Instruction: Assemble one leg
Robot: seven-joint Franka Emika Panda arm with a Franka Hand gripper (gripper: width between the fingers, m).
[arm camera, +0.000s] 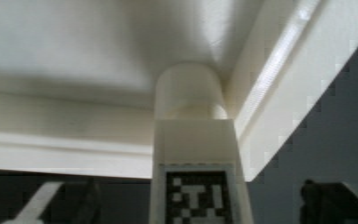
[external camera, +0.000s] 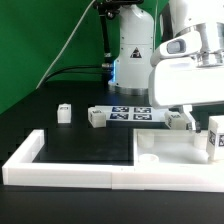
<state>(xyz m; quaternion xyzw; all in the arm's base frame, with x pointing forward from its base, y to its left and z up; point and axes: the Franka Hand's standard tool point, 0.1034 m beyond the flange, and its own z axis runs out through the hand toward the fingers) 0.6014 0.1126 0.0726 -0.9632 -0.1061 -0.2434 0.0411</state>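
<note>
Leg [arm camera: 194, 140] midway between the fingers [arm camera: 44, 200] of the spread tool [arm camera: 179, 205], clear of both, white panel [arm camera: 87, 60] behind it.

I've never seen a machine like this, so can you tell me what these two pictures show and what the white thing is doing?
The big white machine is a robot arm. It builds furniture from loose parts. One picture comes from a camera standing off to the side. The other comes from a small camera on the arm's wrist, looking past its fingers. On the black table lie a flat white panel, a long white wall, the marker board with its square tags, and little white pegs, which are the legs. Three other legs sit farther back. In the wrist picture one leg is between the fingers. They are spread apart, so nothing is being squeezed.
</note>
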